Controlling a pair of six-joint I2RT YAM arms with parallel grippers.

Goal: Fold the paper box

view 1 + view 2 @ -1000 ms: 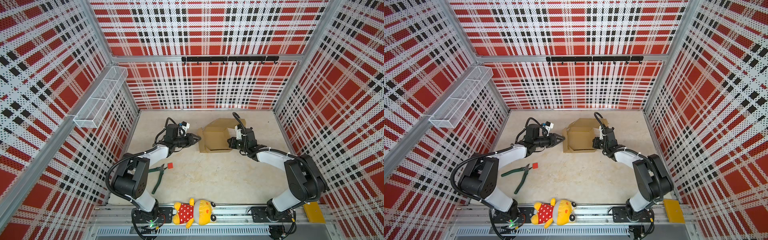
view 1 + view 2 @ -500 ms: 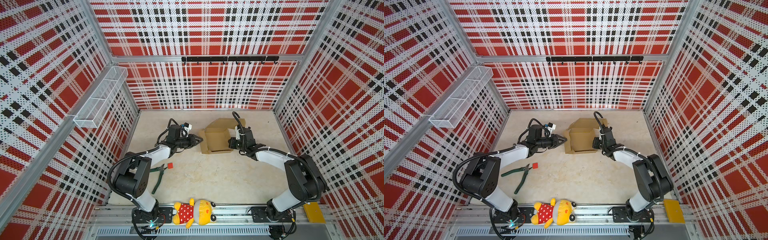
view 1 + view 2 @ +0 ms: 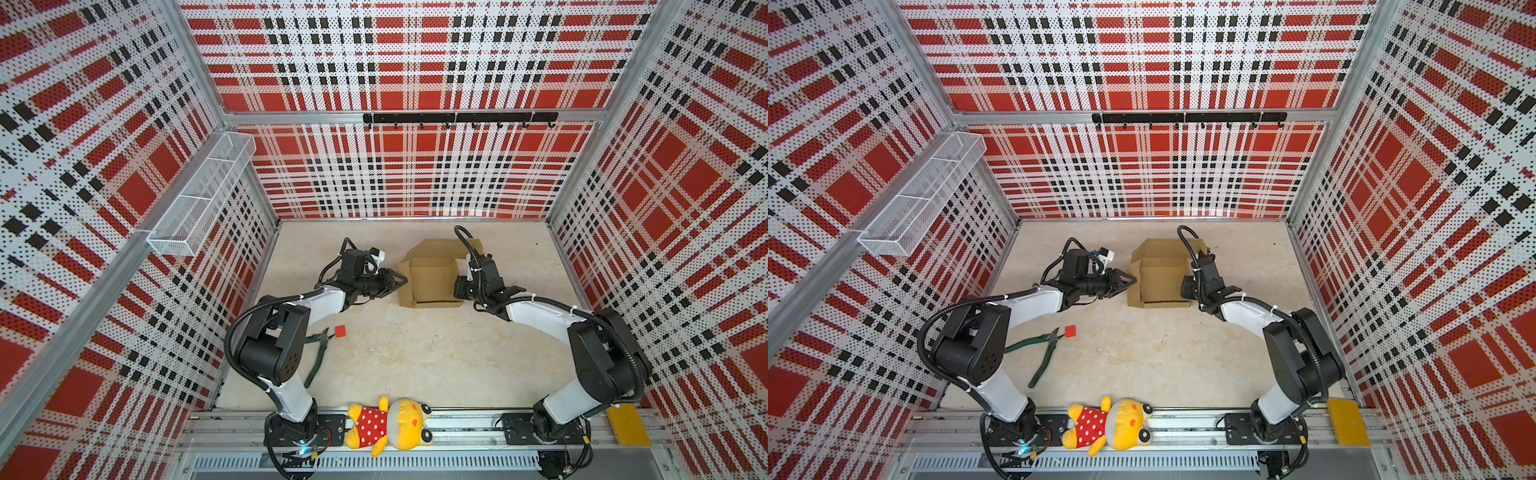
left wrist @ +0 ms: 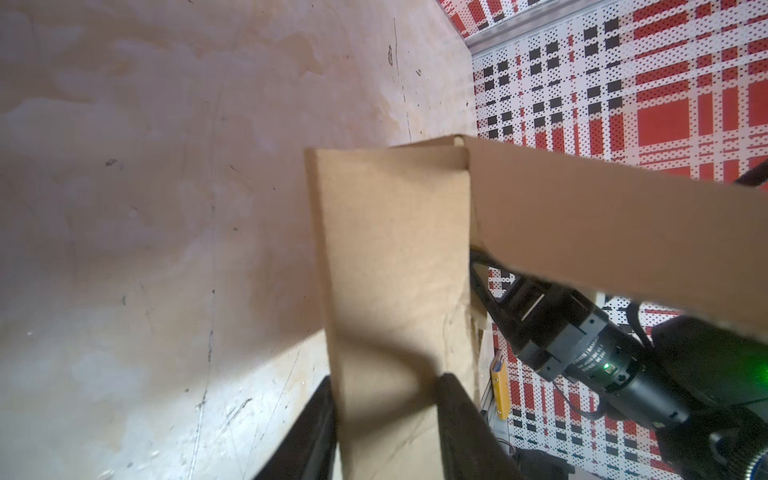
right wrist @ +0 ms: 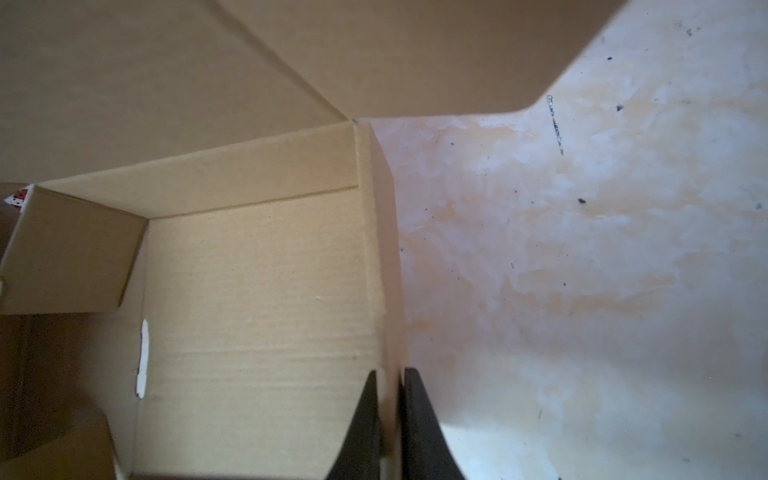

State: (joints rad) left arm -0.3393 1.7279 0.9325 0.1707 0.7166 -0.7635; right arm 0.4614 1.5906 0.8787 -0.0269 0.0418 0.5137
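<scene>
The paper box [image 3: 432, 276] [image 3: 1160, 276] is brown cardboard, half folded, at the back middle of the table, with its lid flap lying towards the rear wall. My right gripper [image 3: 459, 287] [image 5: 391, 372] is shut on the box's right side wall [image 5: 380, 266], one finger inside and one outside. My left gripper [image 3: 402, 281] [image 4: 386, 378] is open at the box's left flap [image 4: 395, 249]. That flap's face fills the space between its two fingers [image 4: 453, 411]. The box floor [image 5: 257, 291] is bare.
Green pliers [image 3: 318, 353] and a small red square [image 3: 340, 331] lie front left on the table [image 3: 415, 357]. A yellow plush toy [image 3: 388, 424] lies on the front rail, and a yellow flat plate [image 3: 627, 426] sits front right. A wire basket [image 3: 199, 208] hangs on the left wall.
My left gripper has sunk slightly, still at the box's left flap, and its jaws stand a little wider. The right gripper has kept its hold and hardly moved.
</scene>
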